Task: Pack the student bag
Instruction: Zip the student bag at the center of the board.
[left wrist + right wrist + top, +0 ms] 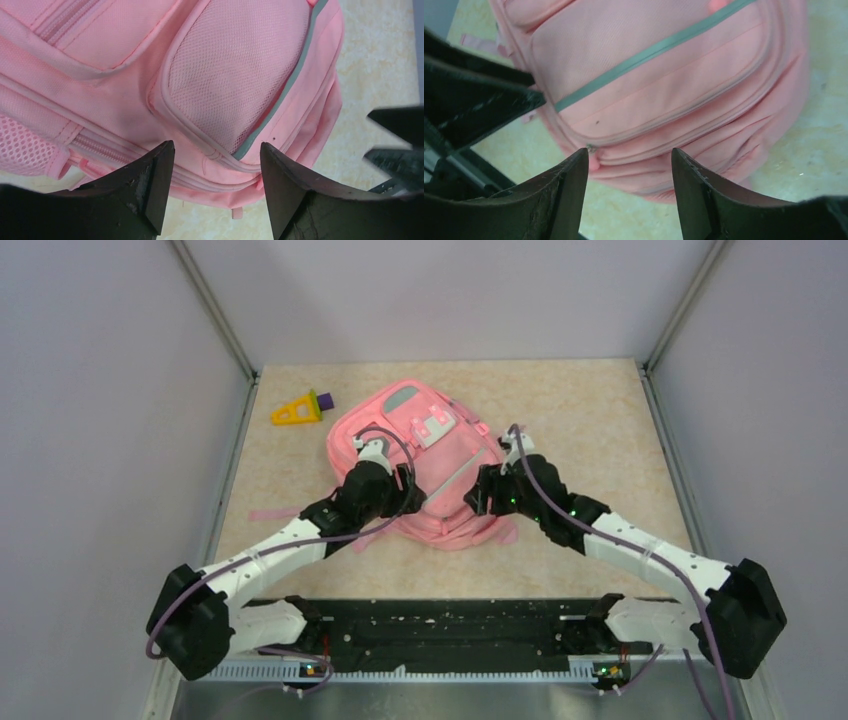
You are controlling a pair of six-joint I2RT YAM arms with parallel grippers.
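The student bag (440,445) is a pink backpack with a grey-green stripe, lying flat in the middle of the table. My left gripper (408,492) hovers at its near left side and my right gripper (480,494) at its near right side. In the left wrist view the bag (200,75) fills the frame, and the left gripper (217,150) stands open over its zipped edge with nothing between the fingers. In the right wrist view the right gripper (629,155) is open just above the bag (664,75), with a small zipper pull (591,148) by its left fingertip.
A yellow triangular toy with a purple piece (300,408) lies at the back left of the table. A pink strap (275,512) trails out from the bag towards the left edge. Grey walls close the table in on three sides.
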